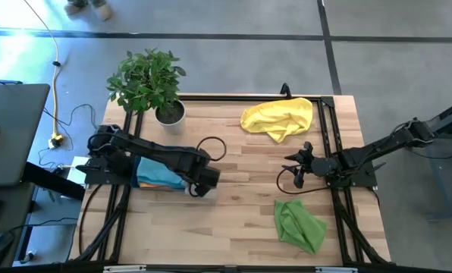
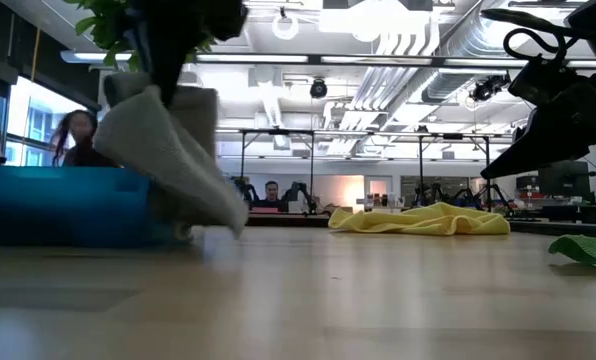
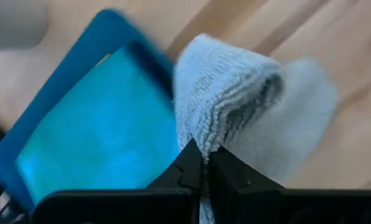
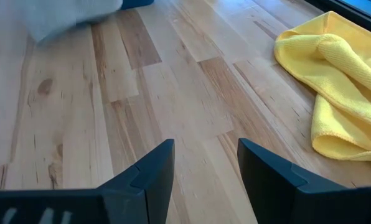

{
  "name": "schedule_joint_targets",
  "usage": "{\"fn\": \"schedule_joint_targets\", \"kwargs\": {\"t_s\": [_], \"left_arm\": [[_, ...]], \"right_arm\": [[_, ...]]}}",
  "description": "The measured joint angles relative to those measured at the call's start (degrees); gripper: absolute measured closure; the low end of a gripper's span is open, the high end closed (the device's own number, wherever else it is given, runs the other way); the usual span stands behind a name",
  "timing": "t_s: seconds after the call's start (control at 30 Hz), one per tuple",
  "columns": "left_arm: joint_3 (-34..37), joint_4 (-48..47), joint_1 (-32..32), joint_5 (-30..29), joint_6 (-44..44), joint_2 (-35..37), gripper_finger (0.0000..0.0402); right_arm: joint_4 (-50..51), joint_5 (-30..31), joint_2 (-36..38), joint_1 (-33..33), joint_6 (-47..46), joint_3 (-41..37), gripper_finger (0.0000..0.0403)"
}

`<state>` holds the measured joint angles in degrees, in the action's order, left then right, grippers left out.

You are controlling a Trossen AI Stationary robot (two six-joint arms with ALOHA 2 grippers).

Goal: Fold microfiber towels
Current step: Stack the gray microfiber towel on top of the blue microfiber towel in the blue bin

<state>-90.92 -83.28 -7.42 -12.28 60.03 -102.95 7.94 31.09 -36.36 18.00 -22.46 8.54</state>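
Observation:
A folded grey towel [image 2: 168, 150] hangs under my left gripper [image 1: 203, 182], which is shut on it just right of the dark teal tray [image 1: 152, 173]. In the left wrist view the towel [image 3: 248, 106] bulges out beyond the shut fingers, with the tray [image 3: 92, 124] beside it. A crumpled yellow towel [image 1: 279, 117] lies at the table's far right. A lime green towel [image 1: 298, 224] lies crumpled at the near right. My right gripper [image 1: 298, 163] waits open between them, above bare wood [image 4: 204, 149]. My left gripper pinches a folded edge of the grey towel [image 3: 201, 140] between its two fingers, several layers together. The fingers come from above, pointing down. The towel hangs slanting below them; I cannot tell whether its lower end [image 2: 228, 215] touches the table.
A potted plant [image 1: 152, 83] stands at the far left corner. The tray holds light blue cloth [image 1: 161, 176] with an orange edge showing. Bare wood lies in the table's middle and near left. People sit in the room behind the table.

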Motion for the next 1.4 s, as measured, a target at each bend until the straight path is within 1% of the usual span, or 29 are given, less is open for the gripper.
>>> {"fn": "schedule_joint_targets", "kwargs": {"t_s": [0.2,0.47,0.63,0.77,1.03,1.23,1.4], "left_arm": [[8.05,1.42,0.02,-0.07,5.84,6.19,0.0398],[24.7,9.09,0.04,-0.18,12.37,18.92,0.0398],[35.44,14.09,1.33,-0.35,14.17,25.59,0.0398],[41.71,16.78,2.76,-0.37,14.37,29.52,0.0398],[47.16,15.8,3.69,-1.24,14.4,34.01,0.0398],[47.37,10.97,3.69,-2.73,15.99,34.61,0.0398],[47.37,8.73,3.69,-2.46,16.96,34.55,0.0393]], "right_arm": [[0.07,0.0,0.02,0.0,0.0,0.0,0.0233],[0.55,0.0,0.04,0.0,0.0,-0.02,0.0233],[0.65,0.0,0.02,0.0,0.0,-0.02,0.0233],[0.61,0.0,-0.02,0.0,0.0,-0.02,0.0233],[1.7,0.0,-0.01,0.0,0.0,-0.02,0.0233],[2.16,0.0,0.02,0.0,0.0,-0.02,0.0233],[2.58,0.0,0.04,0.0,0.0,-0.02,0.0233]]}}
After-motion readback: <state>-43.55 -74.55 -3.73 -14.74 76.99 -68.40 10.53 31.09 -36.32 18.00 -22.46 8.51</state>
